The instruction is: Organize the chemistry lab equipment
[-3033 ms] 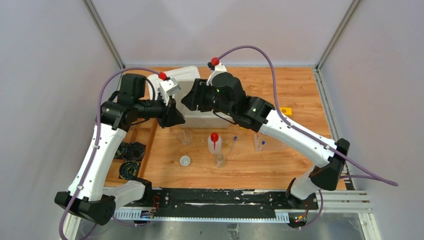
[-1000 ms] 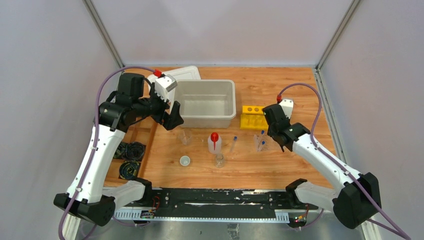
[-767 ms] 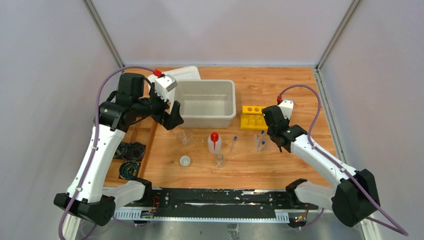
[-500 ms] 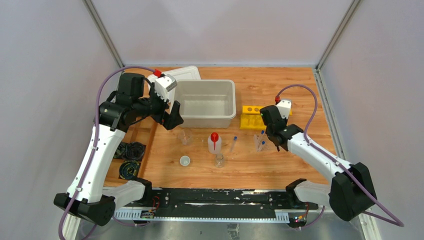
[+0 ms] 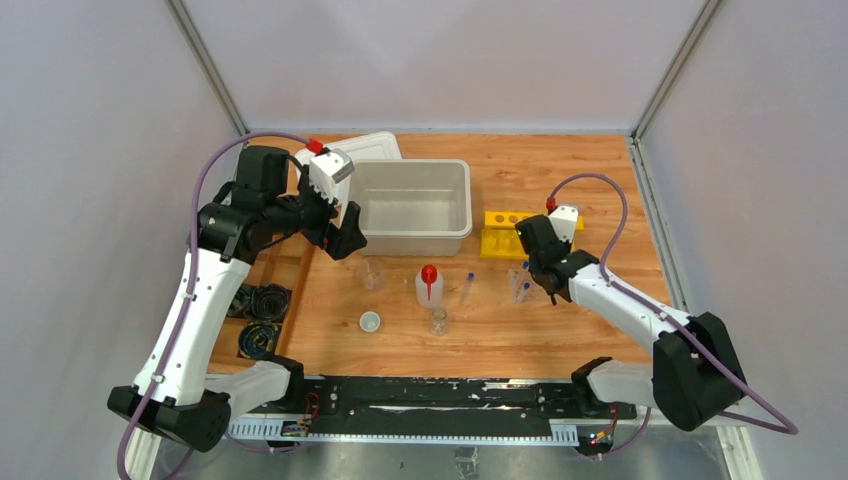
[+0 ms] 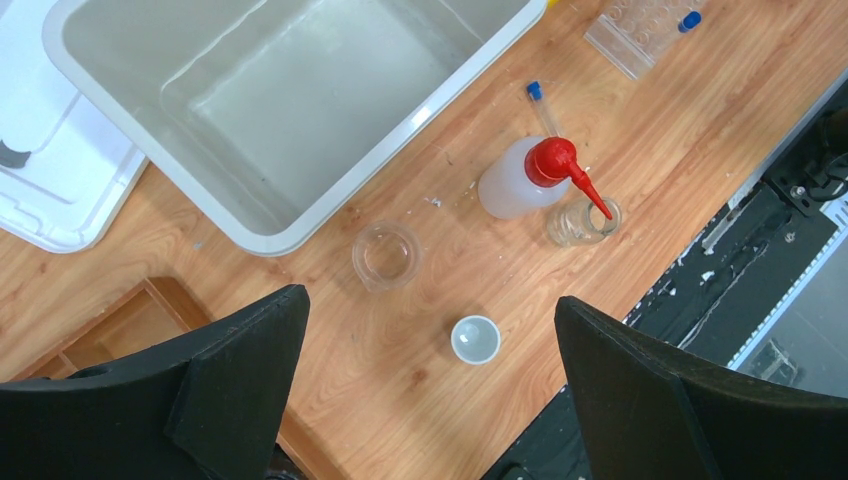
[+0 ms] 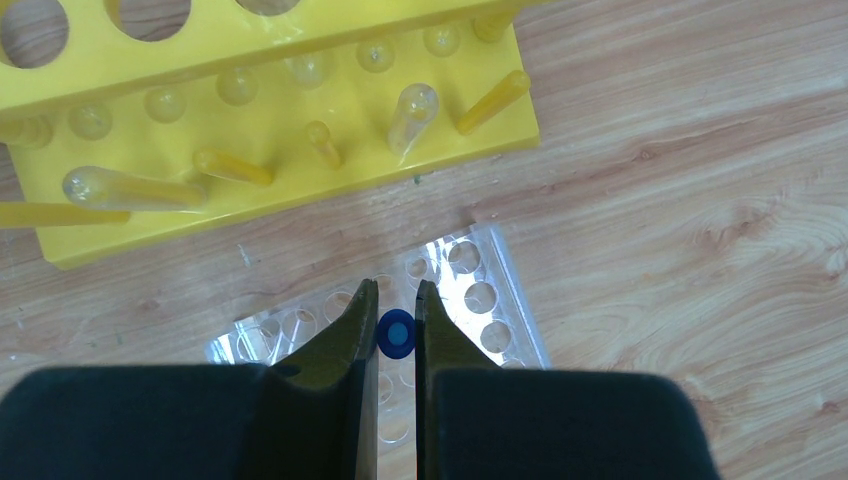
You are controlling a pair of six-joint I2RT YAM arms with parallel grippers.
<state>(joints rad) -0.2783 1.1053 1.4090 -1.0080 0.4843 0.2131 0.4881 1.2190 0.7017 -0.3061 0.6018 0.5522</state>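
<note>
Starting nearest: finding the tiny white cup (image 6: pixel 475 339) standing mouth-up on the table (image 6: pixel 400 400), and to its right the small glass flask (image 6: pixel 580 222), also upright. Seeing, just beyond the flask, the white squeeze bottle (image 6: pixel 515 180) standing upright, its red nozzle slanting down toward the flask's mouth. Noting the glass beaker (image 6: pixel 386 255) upright to the left of the bottle. Noting a loose test tube (image 6: pixel 545 110) lying flat just right of the bottle, long axis running near to far, blue cap at the far end. Finding further right a clear rack (image 7: pixel 480 290) holding blue-capped tubes upright, long axes vertical. Seeing the right tool (image 7: pixel 396 287) slanting down over that rack, fingers pressed almost together with only a slit between them, and one blue cap (image 7: pixel 396 333) showing in that slit. Not managing to tell whether the fingers are touching it, with the tube's body hidden beneath.

Finding the yellow rack (image 7: pixel 300 200) just beyond the clear rack, cut off at the wrist view's edge. Seeing the open white bin (image 6: pixel 320 100) further back, and its lid (image 6: pixel 50 190) lying at the far left, partly cut off. Catching the left tool (image 6: pixel 430 297) hanging spread wide above beaker and cup, holding nothing.
</note>
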